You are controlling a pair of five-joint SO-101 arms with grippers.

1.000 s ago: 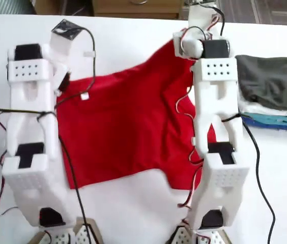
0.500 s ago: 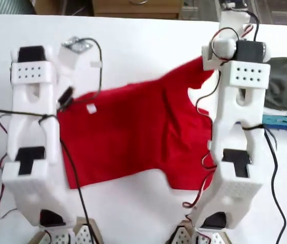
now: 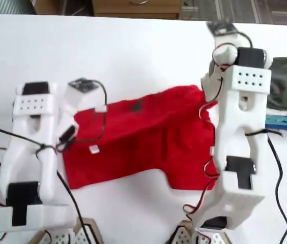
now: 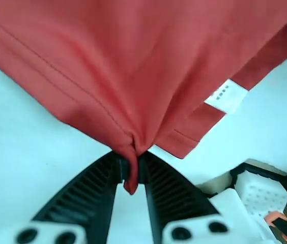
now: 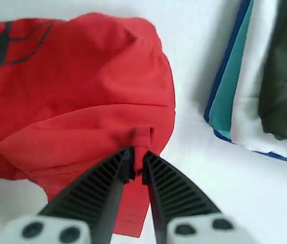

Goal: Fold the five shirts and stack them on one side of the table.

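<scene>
A red shirt [image 3: 138,137] lies on the white table [image 3: 133,51] between the two arms, its far edge folded over toward the near side. My left gripper [image 4: 132,170] is shut on a pinch of the red shirt [image 4: 133,76] at the left side, lifted off the table. My right gripper [image 5: 137,165] is shut on a small fold of the red shirt [image 5: 72,112] at its right edge. In the high view the left gripper [image 3: 75,124] and right gripper [image 3: 212,84] hold the cloth's two upper corners.
A stack of folded shirts [image 3: 286,96], dark green on top of white, teal and blue layers, sits at the table's right edge; the stack [image 5: 255,86] lies close beside my right gripper. A white label [image 4: 226,96] hangs from the shirt. Arm cables trail over the cloth.
Both grippers have drawn the shirt's far edge toward the near side, folding it over; the left arm pulled back and down, the right arm shifted right and nearer.
</scene>
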